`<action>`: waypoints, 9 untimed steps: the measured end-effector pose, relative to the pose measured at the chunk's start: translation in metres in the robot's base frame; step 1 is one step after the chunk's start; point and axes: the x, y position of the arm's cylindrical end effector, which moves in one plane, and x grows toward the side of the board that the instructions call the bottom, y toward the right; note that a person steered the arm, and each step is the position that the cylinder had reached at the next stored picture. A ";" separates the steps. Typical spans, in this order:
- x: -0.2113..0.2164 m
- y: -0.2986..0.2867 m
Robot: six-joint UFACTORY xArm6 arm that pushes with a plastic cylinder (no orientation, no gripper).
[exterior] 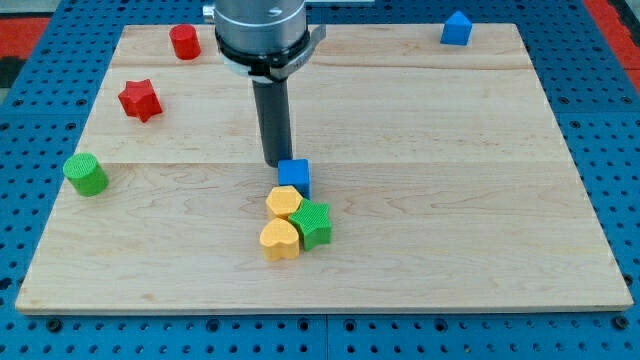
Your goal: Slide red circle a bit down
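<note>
The red circle (pixel 184 42) is a short red cylinder standing upright on the wooden board, in the upper left of the frame near the board's top edge.

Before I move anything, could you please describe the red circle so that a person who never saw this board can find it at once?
Start at the wooden board and go to its corner at the view's top left. The red circle stands there alone, up and to the left of my tip. Its nearest neighbour, the red star, has the same colour but has points, while the circle is a smooth round cylinder.
</note>
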 end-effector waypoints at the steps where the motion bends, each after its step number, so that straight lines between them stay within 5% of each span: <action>1: 0.014 -0.004; 5: -0.227 0.006; 7: -0.255 -0.048; 9: -0.251 -0.210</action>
